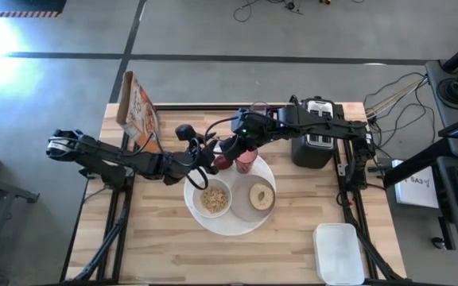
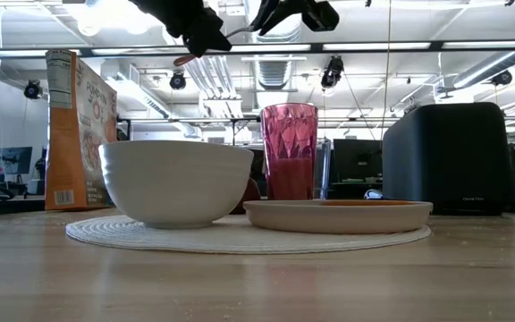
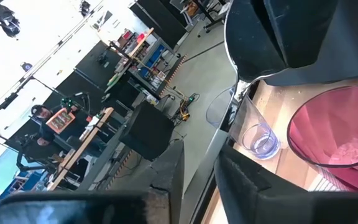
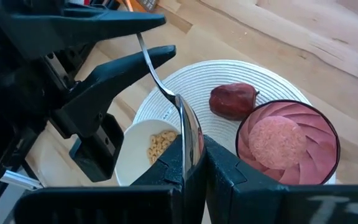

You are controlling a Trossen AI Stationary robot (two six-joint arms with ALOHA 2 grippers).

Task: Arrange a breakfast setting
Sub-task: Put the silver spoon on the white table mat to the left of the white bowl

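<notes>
Right gripper [image 4: 188, 146] pinching spoon [image 4: 166, 93] bowl-end — left gripper [image 4: 151, 37] fingers closing around handle, above small white bowl [image 4: 145, 152].

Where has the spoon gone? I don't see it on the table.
The metal spoon is up in the air, pinched in the right tool above the small white bowl of cereal, beside the left tool.

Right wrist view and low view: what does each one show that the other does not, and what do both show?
Only the right wrist view shows the cereal inside the bowl and the whole apple. Only the low view shows the whole cereal box and the black toaster. Both show the bowl and the pink cup.
</notes>
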